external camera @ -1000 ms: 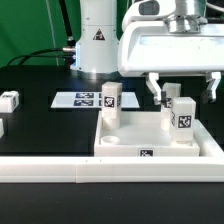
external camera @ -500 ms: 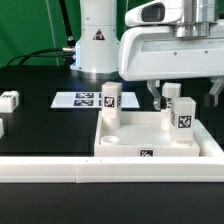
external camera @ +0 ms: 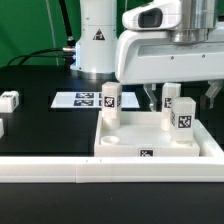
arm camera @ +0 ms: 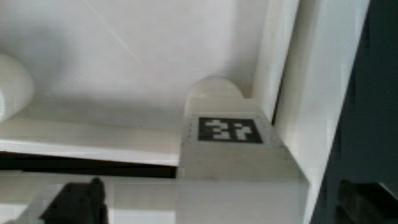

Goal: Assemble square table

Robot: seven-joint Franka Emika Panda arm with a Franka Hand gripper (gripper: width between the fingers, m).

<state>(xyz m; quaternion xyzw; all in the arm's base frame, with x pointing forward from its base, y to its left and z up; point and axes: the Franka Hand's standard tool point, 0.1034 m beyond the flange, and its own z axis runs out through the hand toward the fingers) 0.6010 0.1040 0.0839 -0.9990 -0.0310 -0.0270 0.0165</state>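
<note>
You see the gripper (external camera: pixel 181 97) with jaws spread wide, gripping nothing, hanging over the square table (external camera: pixel 125 141) near its upright leg blocks (external camera: pixel 110 104)

Table slab (external camera: pixel 118 150): white plastic, smooth, slight sheen. Leg blocks (external camera: pixel 110 100): same plastic, matt printed tags. Bench top (external camera: pixel 40 115): matt black. Arm shell (external camera: pixel 170 55): glossy white plastic. Front rail (external camera: pixel 60 170): smooth white plastic.

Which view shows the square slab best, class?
The exterior view: the whole slab shows, with its rim, its front tag and legs standing on it. The wrist view shows only one corner of the slab, with a tagged leg.
</note>
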